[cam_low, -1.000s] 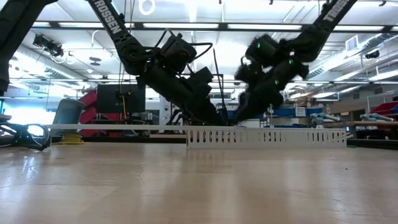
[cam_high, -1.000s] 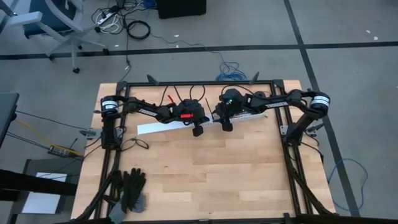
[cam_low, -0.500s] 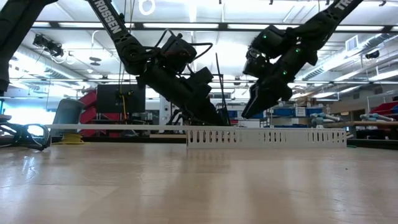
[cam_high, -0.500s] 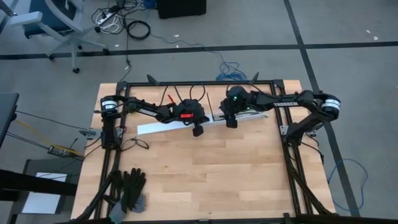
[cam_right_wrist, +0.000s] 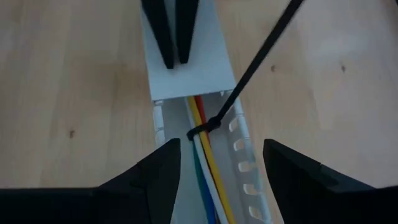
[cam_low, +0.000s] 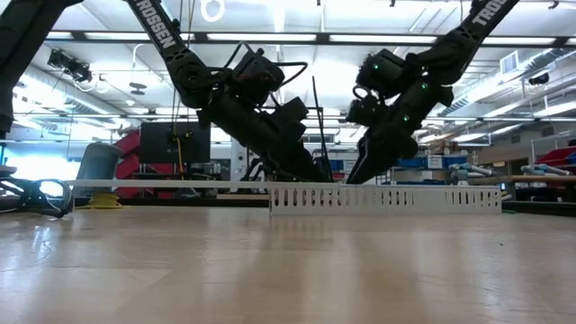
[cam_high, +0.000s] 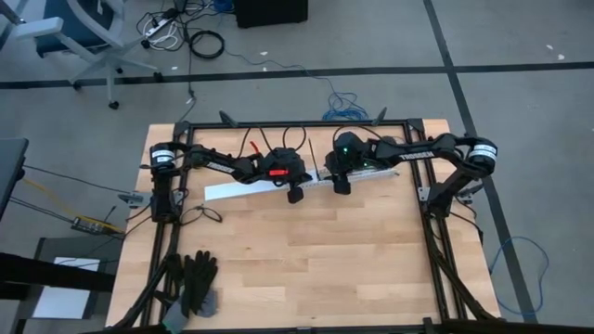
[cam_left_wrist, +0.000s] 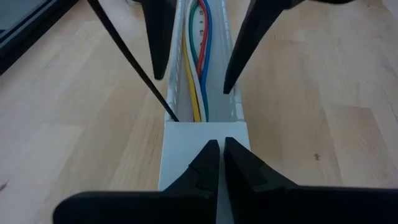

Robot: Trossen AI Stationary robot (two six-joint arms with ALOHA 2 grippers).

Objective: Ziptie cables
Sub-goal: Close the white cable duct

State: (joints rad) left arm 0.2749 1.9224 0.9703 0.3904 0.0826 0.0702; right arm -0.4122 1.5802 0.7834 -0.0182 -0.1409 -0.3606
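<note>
cables (cam_right_wrist: 202, 146) in white channel (cam_right_wrist: 186, 68), black ziptie (cam_right_wrist: 249, 68) round them; right gripper (cam_right_wrist: 217, 165) open astride, left gripper (cam_left_wrist: 217, 155) closed, empty

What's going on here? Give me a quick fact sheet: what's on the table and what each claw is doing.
Table: wooden top
Channel: long white slotted channel, partly covered by a lid
Cables: yellow, white, red, green and blue cables lying inside the channel
Zip tie: black zip tie looped around the cables, tail sticking up
Left gripper: shut, over the lid
Right gripper: open, straddling the channel
Extras: black gloves near the table's edge
</note>
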